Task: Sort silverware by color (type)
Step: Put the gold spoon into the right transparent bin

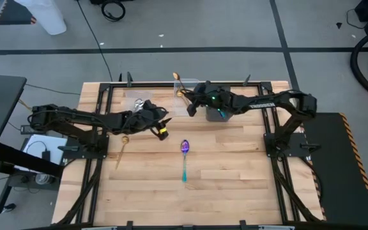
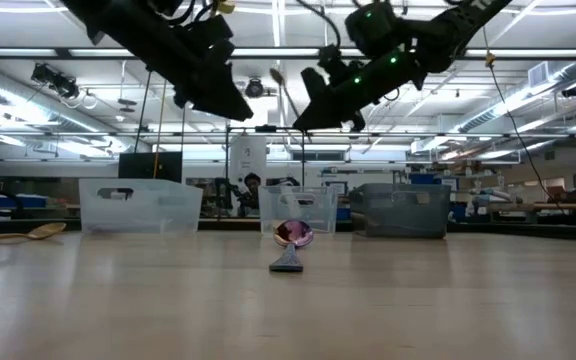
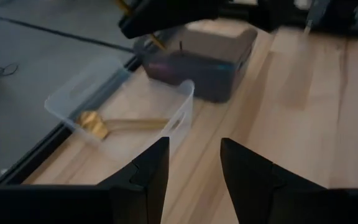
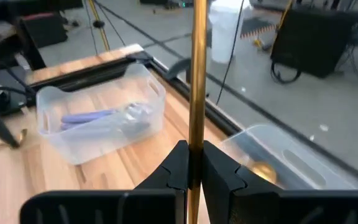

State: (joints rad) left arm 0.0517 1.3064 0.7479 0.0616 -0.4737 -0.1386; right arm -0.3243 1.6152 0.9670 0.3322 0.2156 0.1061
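Three bins: two clear bins [image 2: 140, 205] [image 2: 298, 208] and one dark bin [image 2: 398, 210]. Three gold spoons can be counted. One [image 4: 197, 74] is clamped in the right pincer [image 4: 191, 165], one [image 3: 104, 124] lies in the clear bin ahead of the left pincer [image 3: 194, 162], and one [image 1: 121, 148] lies on the table just beside the left pincer. One purple spoon [image 1: 184, 156] lies on the table, apart from both pincers. The spoons in the clear bin farther from the right pincer overlap, so their number is unclear.

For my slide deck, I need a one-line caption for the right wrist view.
Right tool shut on a gold spoon, held above a clear bin already holding a gold spoon.
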